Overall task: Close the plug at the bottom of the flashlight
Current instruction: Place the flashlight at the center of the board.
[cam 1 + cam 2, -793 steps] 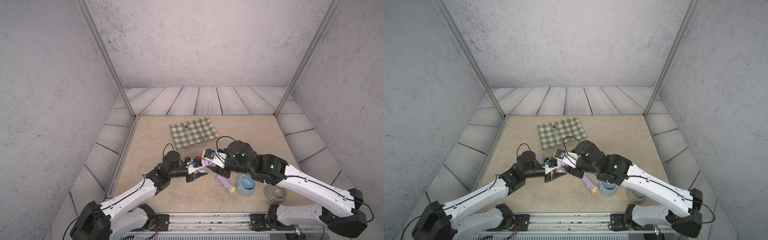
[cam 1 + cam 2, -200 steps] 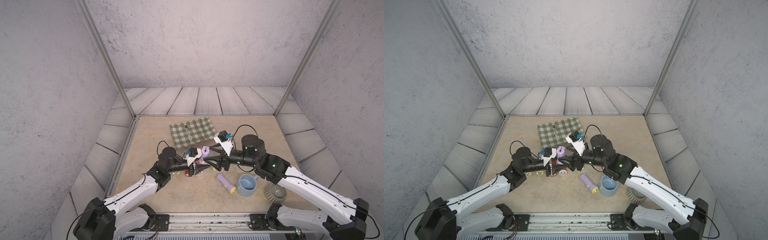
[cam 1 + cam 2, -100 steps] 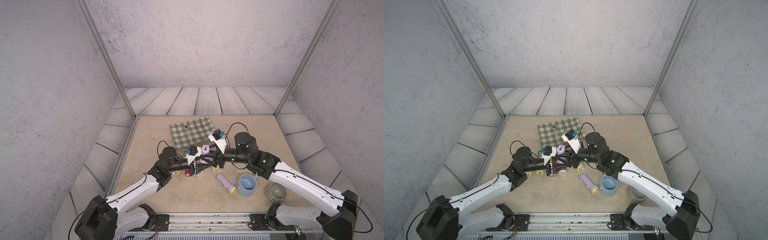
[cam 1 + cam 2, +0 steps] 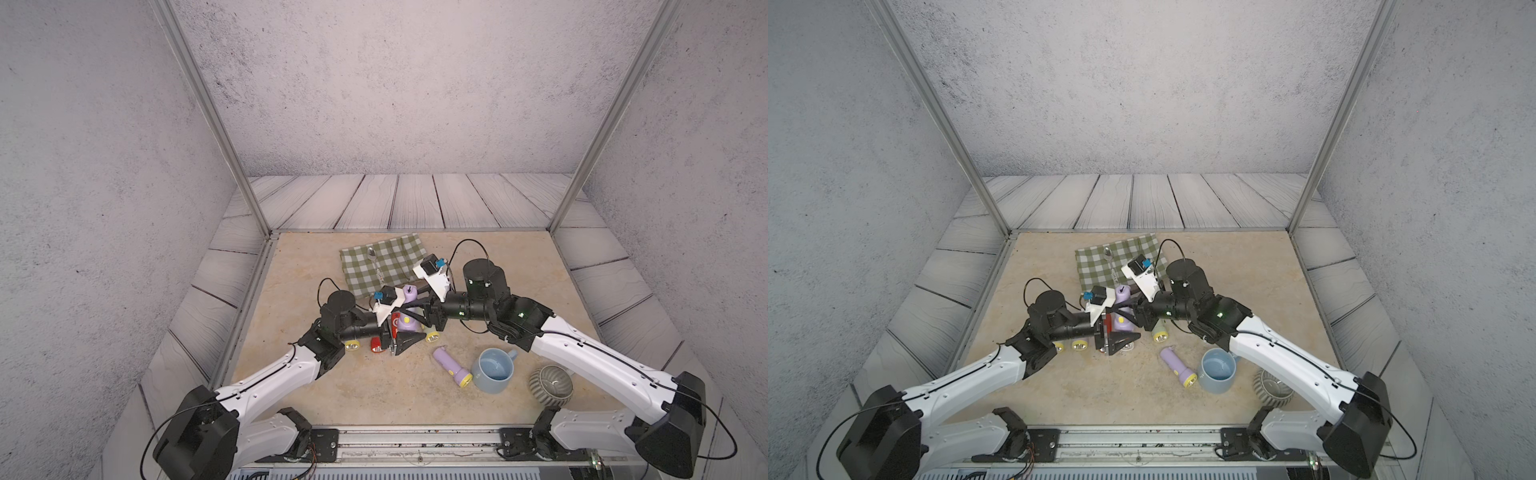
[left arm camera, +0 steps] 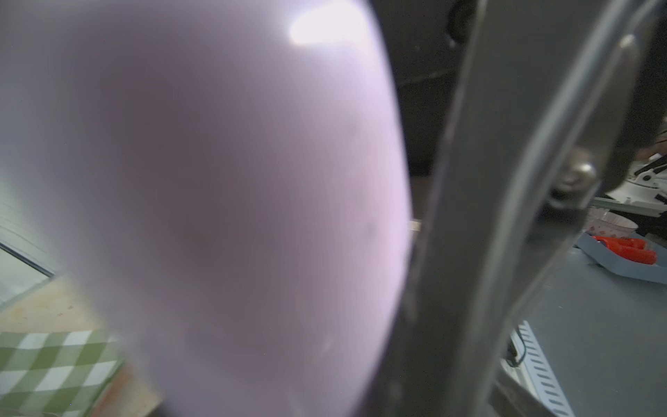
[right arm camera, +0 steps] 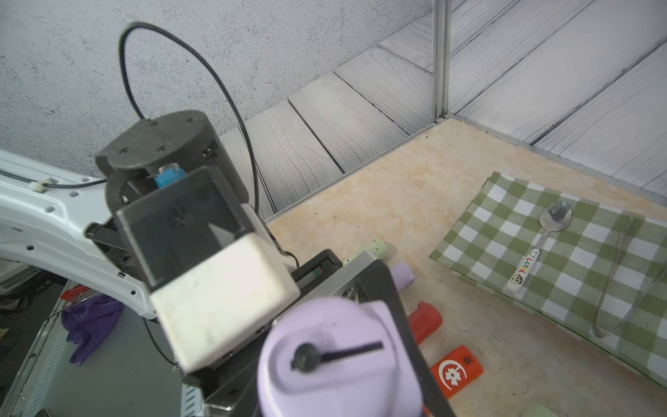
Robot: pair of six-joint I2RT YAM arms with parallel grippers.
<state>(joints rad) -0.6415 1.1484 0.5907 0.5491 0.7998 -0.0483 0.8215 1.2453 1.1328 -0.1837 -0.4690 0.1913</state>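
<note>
A purple flashlight (image 4: 409,316) is held upright in the air above the middle of the table, wide head down, between both grippers. Its bottom end faces up, and a black plug (image 6: 306,357) on a short strap lies across that end. My right gripper (image 4: 417,315) reaches in from the right and is shut on the flashlight's body, with one dark finger (image 6: 400,317) pressed along its side. My left gripper (image 4: 405,328) comes from the left, its jaws spread wide around the flashlight's lower part. In the left wrist view the flashlight (image 5: 234,198) is a purple blur filling most of the picture.
Several small flashlights lie around the grippers: orange ones (image 4: 376,345), yellow-capped ones (image 4: 352,344) and a purple one (image 4: 451,366). A blue mug (image 4: 494,370) and a grey ribbed cup (image 4: 550,384) sit front right. A green checked cloth (image 4: 395,257) with a spoon (image 6: 552,224) lies behind.
My left gripper has opened off the flashlight. My right gripper has moved in from the right and narrowed its jaws onto the flashlight's body.
</note>
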